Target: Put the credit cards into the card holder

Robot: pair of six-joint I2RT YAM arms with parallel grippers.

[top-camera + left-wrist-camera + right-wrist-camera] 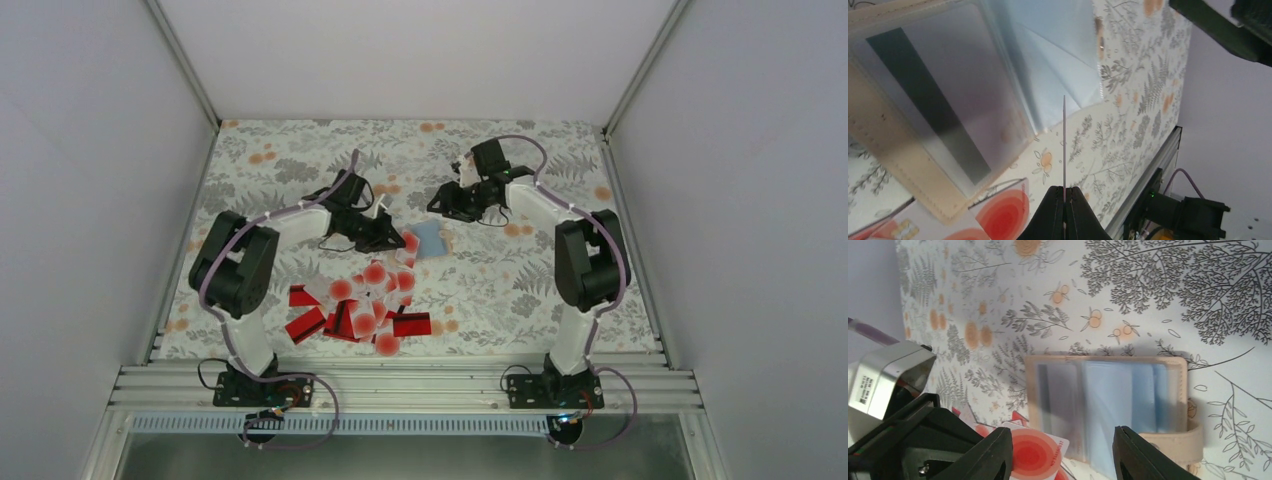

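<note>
The card holder (pixel 430 239) lies open on the flowered cloth, blue-grey inner face up; in the left wrist view (pixel 908 160) a clear sleeve holds a card with a dark stripe. My left gripper (pixel 392 238) is shut on one credit card, seen edge-on as a thin line (pixel 1064 145) pointing toward the holder's sleeves, its jaws (pixel 1064 189) pinching it. My right gripper (pixel 440 208) hovers open and empty over the holder (pixel 1108 400), its fingertips (pixel 1062 432) wide apart. Several red and white red-dotted cards (pixel 360 305) lie piled in front of the holder.
A white card with red dots (pixel 1035 456) lies by the holder's near-left corner, also in the left wrist view (pixel 1003 215). The left gripper's body (pixel 893 440) sits close beside my right fingers. Metal rails (pixel 400 385) edge the table front; white walls stand around it.
</note>
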